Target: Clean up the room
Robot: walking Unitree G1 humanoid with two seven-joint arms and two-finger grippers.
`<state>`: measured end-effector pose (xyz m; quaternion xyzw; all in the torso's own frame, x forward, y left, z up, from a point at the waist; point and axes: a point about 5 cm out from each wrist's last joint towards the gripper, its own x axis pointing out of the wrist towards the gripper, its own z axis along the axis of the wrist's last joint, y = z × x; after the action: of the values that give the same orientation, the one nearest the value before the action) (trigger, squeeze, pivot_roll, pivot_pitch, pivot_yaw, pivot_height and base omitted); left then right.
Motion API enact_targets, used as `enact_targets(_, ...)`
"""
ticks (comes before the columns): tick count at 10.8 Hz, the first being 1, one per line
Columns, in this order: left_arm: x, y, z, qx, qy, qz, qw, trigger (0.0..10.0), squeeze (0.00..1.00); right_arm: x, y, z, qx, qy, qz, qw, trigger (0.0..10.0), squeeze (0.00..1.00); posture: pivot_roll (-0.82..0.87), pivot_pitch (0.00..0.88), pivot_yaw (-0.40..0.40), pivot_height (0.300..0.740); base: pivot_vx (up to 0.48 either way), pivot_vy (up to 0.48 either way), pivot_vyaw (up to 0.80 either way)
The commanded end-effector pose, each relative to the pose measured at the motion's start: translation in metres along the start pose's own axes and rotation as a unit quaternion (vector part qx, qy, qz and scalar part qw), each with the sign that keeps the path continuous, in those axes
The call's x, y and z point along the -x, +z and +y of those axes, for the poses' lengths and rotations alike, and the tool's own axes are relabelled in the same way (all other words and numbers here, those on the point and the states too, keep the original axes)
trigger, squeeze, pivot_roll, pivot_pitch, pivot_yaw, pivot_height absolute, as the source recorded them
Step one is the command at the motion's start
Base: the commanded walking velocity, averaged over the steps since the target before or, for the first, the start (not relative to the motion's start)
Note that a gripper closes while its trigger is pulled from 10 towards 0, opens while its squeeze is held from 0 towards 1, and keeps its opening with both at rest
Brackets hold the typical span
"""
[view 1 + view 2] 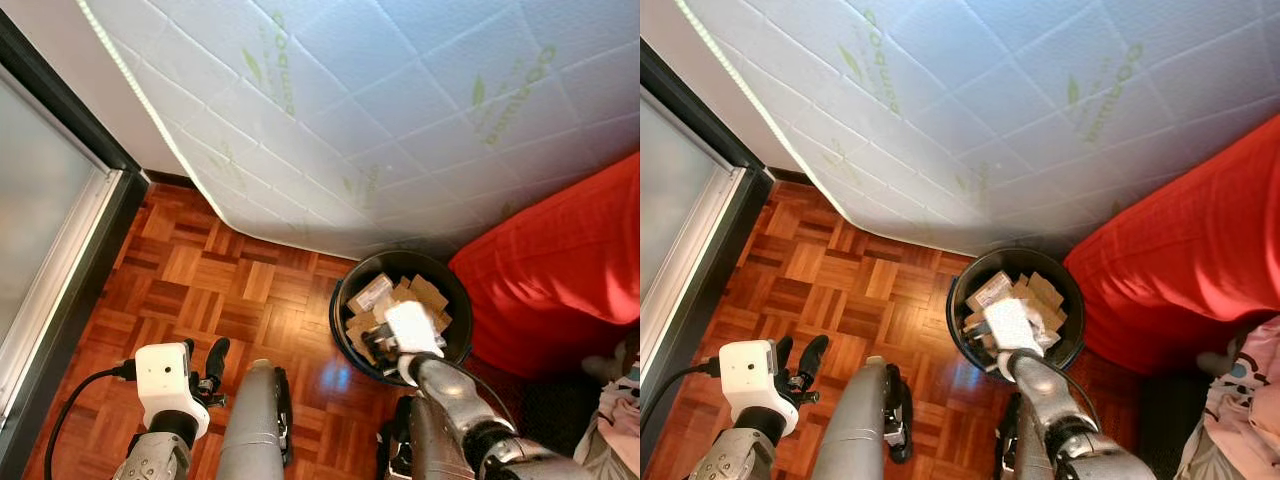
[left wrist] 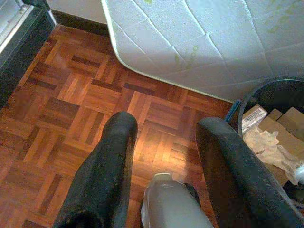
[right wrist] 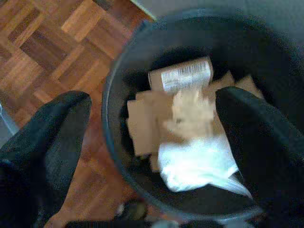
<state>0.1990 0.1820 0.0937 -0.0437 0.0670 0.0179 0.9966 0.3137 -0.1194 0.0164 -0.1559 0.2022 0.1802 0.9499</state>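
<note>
A round black trash bin (image 1: 345, 290) stands on the parquet floor, against the mattress and the red fabric. Inside lie brown cardboard pieces (image 3: 142, 118), a box with a barcode label (image 3: 183, 76) and a crumpled white wad (image 3: 194, 164), blurred in the right wrist view. My right gripper (image 3: 152, 102) hangs just above the bin's mouth, open, with nothing between its fingers; its white wrist camera (image 1: 412, 330) covers the fingers in the eye views. My left gripper (image 2: 168, 122) is open and empty over bare floor to the left of the bin, low in the left eye view (image 1: 212, 368).
A white quilted mattress (image 1: 400, 100) leans over the floor behind the bin. Red fabric (image 1: 570, 260) bulges at the right. A dark-framed glass door (image 1: 60, 200) runs along the left. Light clothing (image 1: 615, 420) lies at the bottom right. Open parquet (image 1: 220, 280) spreads left of the bin.
</note>
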Motion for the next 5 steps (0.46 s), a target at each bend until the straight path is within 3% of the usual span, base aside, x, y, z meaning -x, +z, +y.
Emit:
enact_targets(1,0.006,-0.007,0.004,-0.008,0.008,0.023,1.000,10.0,0.00,0.000,-0.001,0.009,0.045,0.018,0.002,0.999,10.0,1.00,0.21,0.454,0.026,0.651,0.000,0.000,0.00)
enact_targets(2,0.007,-0.007,0.004,-0.008,0.009,0.022,1.000,10.0,0.00,-0.004,0.010,0.017,0.116,0.037,-0.019,0.992,10.0,1.00,0.21,0.457,0.025,0.651,0.000,0.000,0.00)
enact_targets(3,0.007,-0.007,0.004,-0.008,0.010,0.023,1.000,10.0,0.00,-0.006,0.017,0.023,0.157,0.051,-0.029,0.986,10.0,1.00,0.21,0.457,0.025,0.651,0.000,0.000,0.00)
enact_targets(4,0.007,-0.007,0.005,-0.008,0.011,0.023,1.000,10.0,0.00,-0.008,0.022,0.025,0.145,0.051,-0.032,0.988,10.0,1.00,0.21,0.457,0.025,0.651,0.000,0.000,0.00)
enact_targets(5,0.005,-0.011,0.005,-0.008,0.012,0.026,1.000,10.0,0.00,-0.008,0.021,0.010,-0.038,-0.006,-0.027,0.999,10.0,0.00,0.21,0.438,0.020,0.651,0.000,0.000,0.00)
